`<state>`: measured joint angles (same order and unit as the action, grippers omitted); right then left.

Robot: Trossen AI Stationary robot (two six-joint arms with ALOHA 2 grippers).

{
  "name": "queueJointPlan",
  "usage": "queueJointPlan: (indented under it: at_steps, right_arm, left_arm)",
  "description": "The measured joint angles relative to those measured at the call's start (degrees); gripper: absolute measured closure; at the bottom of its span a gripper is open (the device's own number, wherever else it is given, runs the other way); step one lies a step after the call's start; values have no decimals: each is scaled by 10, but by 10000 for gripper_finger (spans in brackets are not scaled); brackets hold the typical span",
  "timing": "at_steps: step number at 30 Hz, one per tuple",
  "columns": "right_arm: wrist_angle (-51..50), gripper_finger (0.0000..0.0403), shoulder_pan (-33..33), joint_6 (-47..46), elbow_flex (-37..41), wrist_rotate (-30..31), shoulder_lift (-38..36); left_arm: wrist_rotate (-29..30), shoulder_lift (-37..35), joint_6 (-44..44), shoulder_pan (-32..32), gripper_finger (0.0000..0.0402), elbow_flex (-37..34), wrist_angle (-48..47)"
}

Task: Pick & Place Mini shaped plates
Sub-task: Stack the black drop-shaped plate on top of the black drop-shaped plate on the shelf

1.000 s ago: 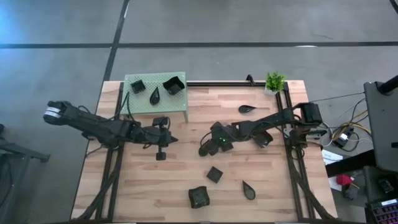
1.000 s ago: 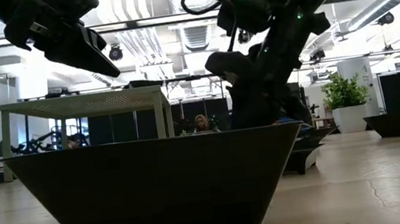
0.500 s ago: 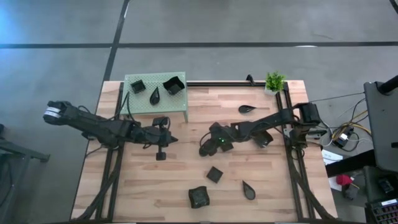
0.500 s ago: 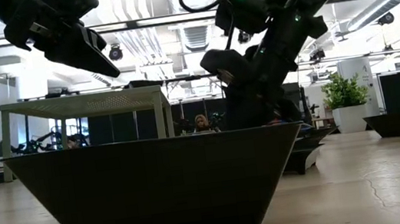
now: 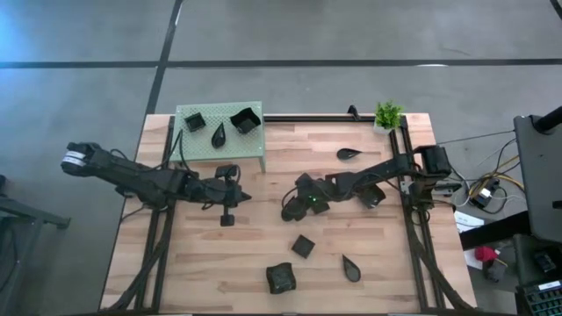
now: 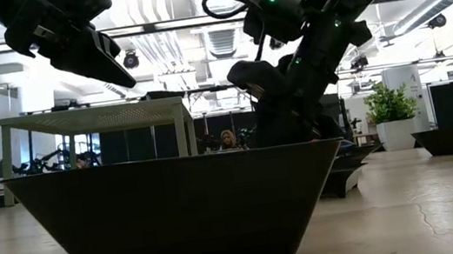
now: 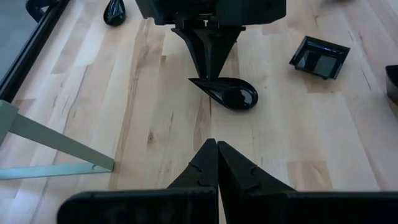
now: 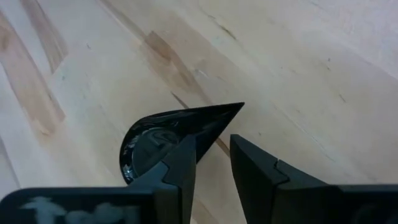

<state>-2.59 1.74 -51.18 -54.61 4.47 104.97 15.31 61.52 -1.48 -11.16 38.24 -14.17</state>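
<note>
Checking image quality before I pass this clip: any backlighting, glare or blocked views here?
Low view: a square plate close to the lens fills the foreground, and it and the arms read as silhouettes against bright ceiling lights. Right wrist view: a glossy sheen on the leaf plate. High view: evenly lit table, soft shadows.

grey floor [image 5: 351, 31] with dark seams; ceiling strip lights [image 6: 195, 21]; wooden table [image 5: 263, 246].

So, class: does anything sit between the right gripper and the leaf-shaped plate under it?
Nothing visible does. The right gripper is directly over the leaf-shaped plate with its fingers parted, one on each side of the pointed end, and only bare table around it.
</note>
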Motion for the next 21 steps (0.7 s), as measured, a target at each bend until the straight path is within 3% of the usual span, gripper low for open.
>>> queueJointPlan:
  at_steps: [16, 21]
  right_arm:
    - [50, 344, 6, 7, -4, -4, 38]
    - [51, 384, 7, 26, -4, -6, 36]
  left_arm:
    - [0, 0, -2, 0, 402, 0, 0]
    - [0, 0, -3, 0, 402, 0, 0]
